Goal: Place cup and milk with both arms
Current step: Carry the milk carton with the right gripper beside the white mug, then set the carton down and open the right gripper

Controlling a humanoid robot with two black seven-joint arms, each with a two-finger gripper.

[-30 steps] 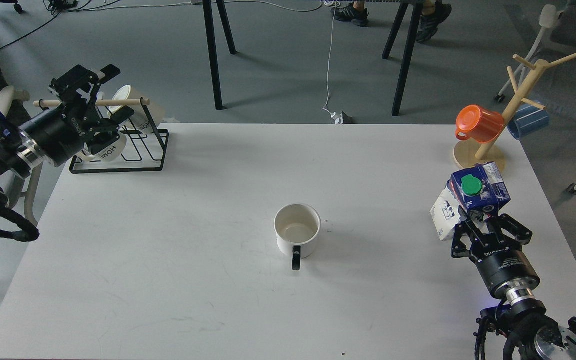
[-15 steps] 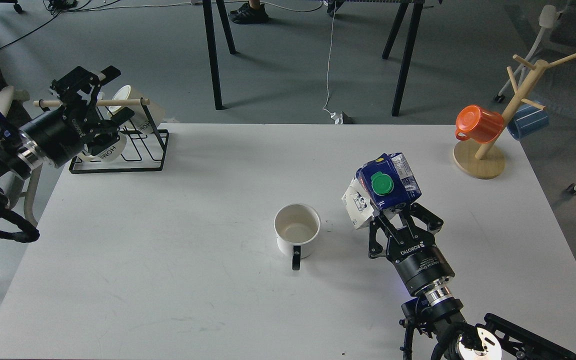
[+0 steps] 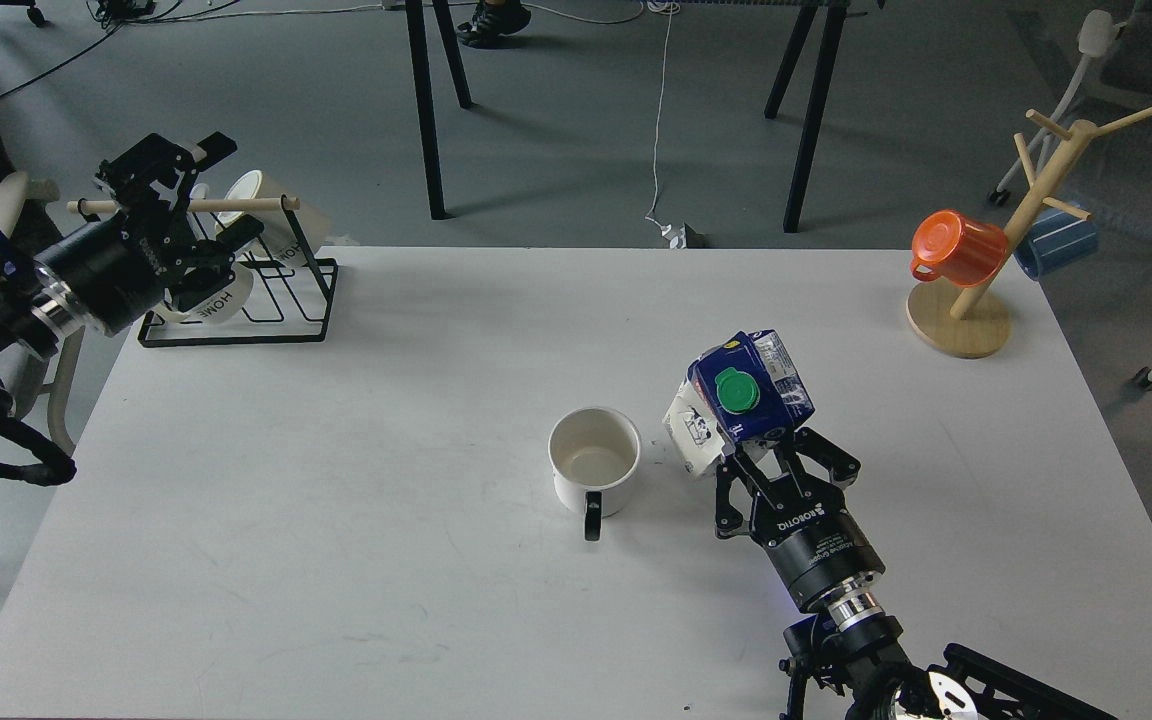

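Note:
The cream-white cup [image 3: 594,462] with a black handle stands upright at the table's middle, handle toward me. My right gripper [image 3: 751,440] is shut on the blue and white milk carton [image 3: 739,398], green cap facing up, just right of the cup and apart from it. Whether the carton's base touches the table I cannot tell. My left gripper [image 3: 198,190] is open and empty at the far left, over the black wire rack [image 3: 266,290].
Two white "HOME" mugs [image 3: 211,300] sit in the rack by the left gripper. A wooden mug tree [image 3: 986,290] with an orange mug [image 3: 956,248] and a blue mug stands at the table's [image 3: 336,500] back right corner.
My right gripper has carried the milk carton from the table's right side leftward to just beside the cup. The left arm has barely moved.

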